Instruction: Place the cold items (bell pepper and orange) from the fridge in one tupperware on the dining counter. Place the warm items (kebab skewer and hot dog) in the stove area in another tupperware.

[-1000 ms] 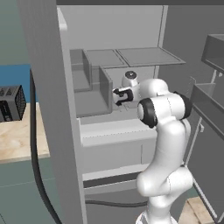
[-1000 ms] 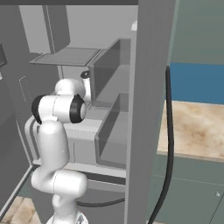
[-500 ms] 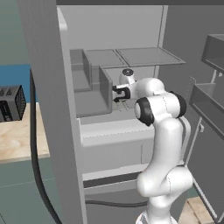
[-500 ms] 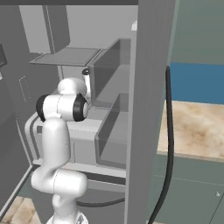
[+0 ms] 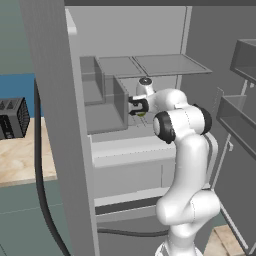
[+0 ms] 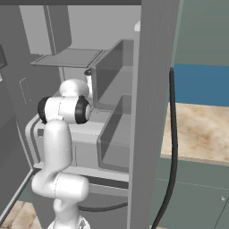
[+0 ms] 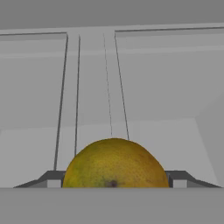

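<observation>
The orange [image 7: 113,164], yellow-orange and round, rests on a grey fridge shelf [image 7: 175,131] and sits low in the hand view. My gripper [image 7: 113,178] straddles it, and a dark fingertip [image 7: 53,178] presses against each side of the fruit. From the left base view the gripper [image 5: 134,106] reaches into the fridge at mid-shelf height, with a sliver of the orange [image 5: 141,114] just beneath it. The bell pepper, kebab skewer, hot dog and tupperware are out of view.
A grey shelf plate [image 5: 150,65] hangs close above the hand, and a drawer front [image 5: 125,150] lies below. The open fridge door with bins [image 5: 240,115] stands at the right. A toaster [image 5: 12,117] sits on a wooden counter [image 5: 20,160] at the left.
The hand has pushed a little deeper into the fridge, and the fingers have drawn in against the orange.
</observation>
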